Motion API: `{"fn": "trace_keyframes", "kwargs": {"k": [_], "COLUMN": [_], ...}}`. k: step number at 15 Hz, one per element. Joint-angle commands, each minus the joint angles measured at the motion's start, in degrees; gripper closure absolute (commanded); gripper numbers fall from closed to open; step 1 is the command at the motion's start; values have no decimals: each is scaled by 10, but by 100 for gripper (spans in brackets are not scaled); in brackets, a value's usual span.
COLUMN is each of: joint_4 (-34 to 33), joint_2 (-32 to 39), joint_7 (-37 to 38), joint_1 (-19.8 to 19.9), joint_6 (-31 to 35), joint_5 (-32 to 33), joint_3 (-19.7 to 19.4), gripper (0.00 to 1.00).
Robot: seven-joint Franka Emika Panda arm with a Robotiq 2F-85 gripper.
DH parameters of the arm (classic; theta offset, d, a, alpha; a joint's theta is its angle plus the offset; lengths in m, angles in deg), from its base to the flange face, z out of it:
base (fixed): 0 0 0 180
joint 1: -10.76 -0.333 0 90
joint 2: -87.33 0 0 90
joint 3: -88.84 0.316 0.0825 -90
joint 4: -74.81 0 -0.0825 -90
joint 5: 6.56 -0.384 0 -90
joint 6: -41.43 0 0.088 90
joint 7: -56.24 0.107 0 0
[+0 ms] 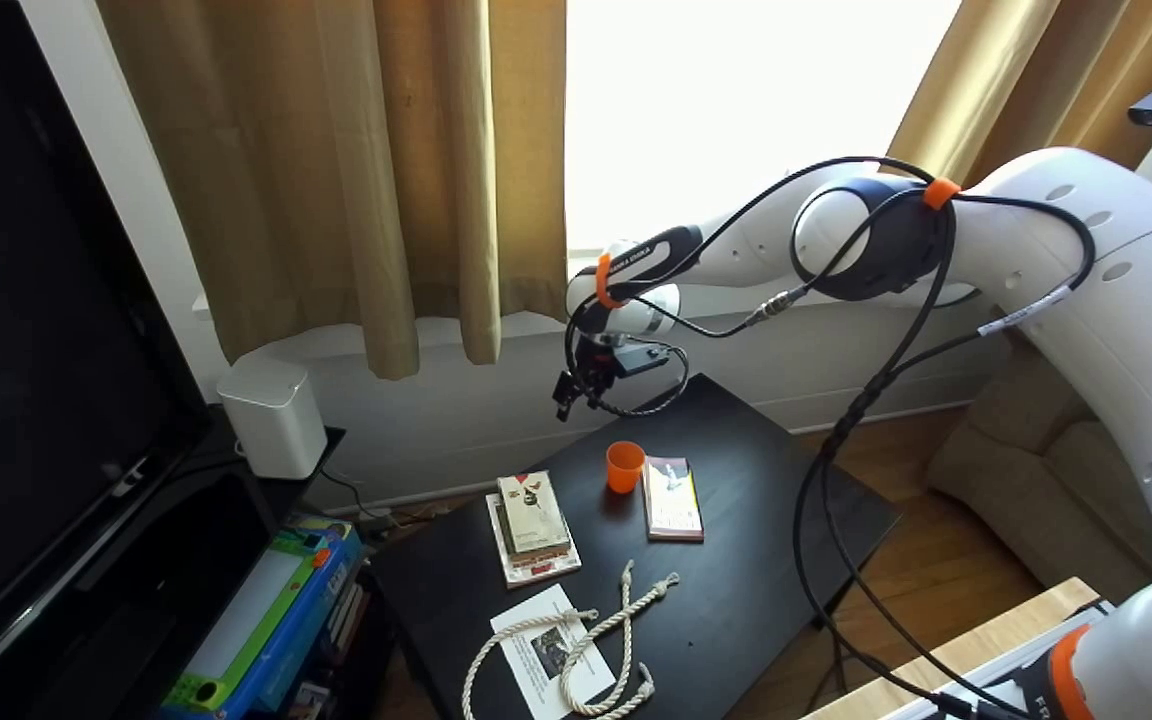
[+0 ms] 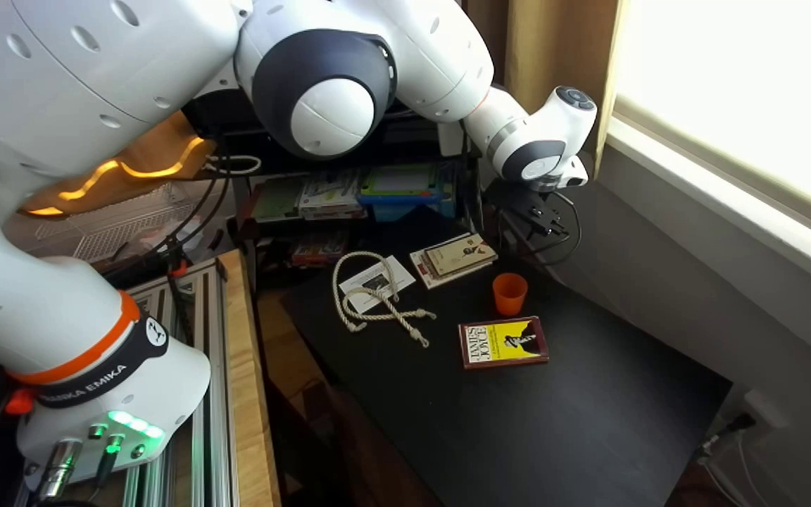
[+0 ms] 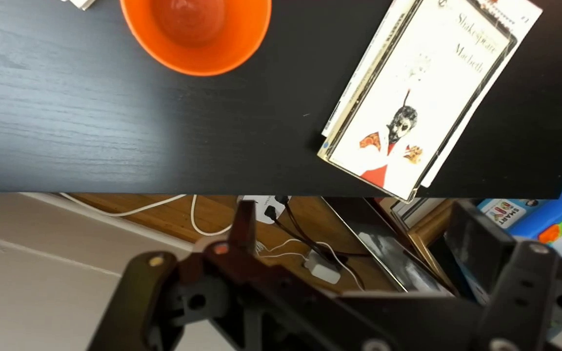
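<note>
My gripper (image 3: pixel 361 229) stands open, with nothing between its fingers. In both exterior views the gripper (image 1: pixel 581 393) (image 2: pixel 548 224) hangs above the back edge of the black table (image 1: pixel 726 600), by the wall. An orange cup (image 1: pixel 624 467) (image 2: pixel 510 293) (image 3: pixel 198 29) is upright on the table, apart from the gripper; its visible inside looks empty. Beside it lies a small stack of books (image 1: pixel 533 515) (image 2: pixel 460 255) (image 3: pixel 422 87) with a Macbeth paperback on top. On the cup's other side is a yellow James Joyce book (image 1: pixel 672 500) (image 2: pixel 504 342).
A pale rope (image 1: pixel 626 640) (image 2: pixel 346 289) lies partly over a printed white sheet (image 1: pixel 536 640). Behind the table are a wall (image 1: pixel 496 420), curtains (image 1: pixel 326 180) and a windowsill (image 2: pixel 729 218). A television (image 1: pixel 46 300) and a white box-shaped device (image 1: pixel 276 415) stand to one side. Cables (image 3: pixel 300 226) run below.
</note>
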Motion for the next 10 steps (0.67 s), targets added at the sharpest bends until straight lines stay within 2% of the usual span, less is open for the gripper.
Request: {"fn": "trace_keyframes", "kwargs": {"k": [1, 5, 10], "joint_4": [-79, -173, -287], "joint_2": [53, 118, 186], "joint_7": [-48, -82, -113], "joint_1": [-3, -15, -46], "joint_6": [-45, -115, -233], "joint_5": [-11, -12, -4], "joint_3": [18, 39, 43], "gripper": [0, 0, 0]}}
